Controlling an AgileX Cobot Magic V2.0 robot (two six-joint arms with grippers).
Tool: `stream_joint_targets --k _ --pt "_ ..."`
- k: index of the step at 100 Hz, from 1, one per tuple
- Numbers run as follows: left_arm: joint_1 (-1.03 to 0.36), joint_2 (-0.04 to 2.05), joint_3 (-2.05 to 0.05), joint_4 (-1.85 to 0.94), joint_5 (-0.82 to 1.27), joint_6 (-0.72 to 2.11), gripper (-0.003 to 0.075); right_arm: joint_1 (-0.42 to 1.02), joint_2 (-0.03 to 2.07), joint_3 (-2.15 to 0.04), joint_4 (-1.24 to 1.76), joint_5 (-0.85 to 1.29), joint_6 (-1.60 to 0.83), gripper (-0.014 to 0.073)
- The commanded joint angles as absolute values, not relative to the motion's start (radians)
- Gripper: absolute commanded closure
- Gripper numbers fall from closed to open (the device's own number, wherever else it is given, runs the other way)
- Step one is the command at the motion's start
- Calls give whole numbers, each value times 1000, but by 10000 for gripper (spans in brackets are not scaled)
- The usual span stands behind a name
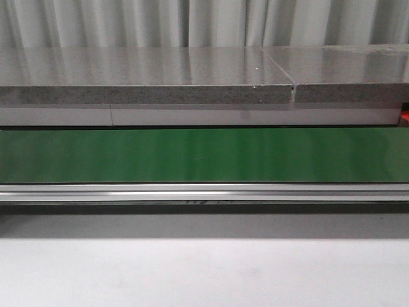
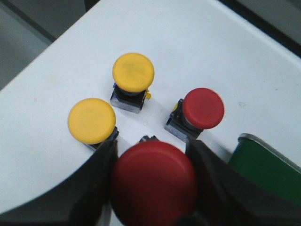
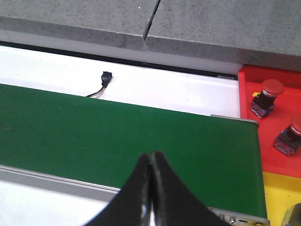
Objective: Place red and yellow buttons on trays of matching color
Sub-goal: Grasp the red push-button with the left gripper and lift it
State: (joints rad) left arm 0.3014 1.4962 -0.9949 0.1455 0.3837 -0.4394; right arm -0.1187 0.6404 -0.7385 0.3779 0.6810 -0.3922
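In the left wrist view my left gripper (image 2: 153, 155) is shut on a big red button (image 2: 154, 181), held between its black fingers (image 2: 94, 188) above the white table. Two yellow buttons (image 2: 133, 71) (image 2: 91, 120) and another red button (image 2: 203, 108) stand on the table beyond it. In the right wrist view my right gripper (image 3: 150, 155) is shut and empty over the green belt (image 3: 117, 136). A red tray (image 3: 270, 127) at the belt's end holds two red buttons (image 3: 272, 88) (image 3: 295, 127). A yellow tray (image 3: 278, 197) lies beside it. Neither gripper shows in the front view.
The green conveyor belt (image 1: 204, 153) runs across the front view, with a metal rail (image 1: 204, 192) before it and a grey stone shelf (image 1: 147, 77) behind. A small black connector with a wire (image 3: 104, 77) lies on the white strip behind the belt. The belt's end (image 2: 263, 165) shows beside the left gripper.
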Motion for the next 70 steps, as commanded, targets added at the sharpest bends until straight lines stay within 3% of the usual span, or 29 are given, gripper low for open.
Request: stream_joint_targets --k 1,44,70 --pt "270 1401 -1023 142 357 -399 739 -117 637 -763 394 621 -403 659" --pt "63 1358 -1023 143 447 -282 739 -117 637 -763 394 621 -403 659" --pt "20 1416 -1023 170 485 -269 739 -117 637 -763 394 621 -403 659"
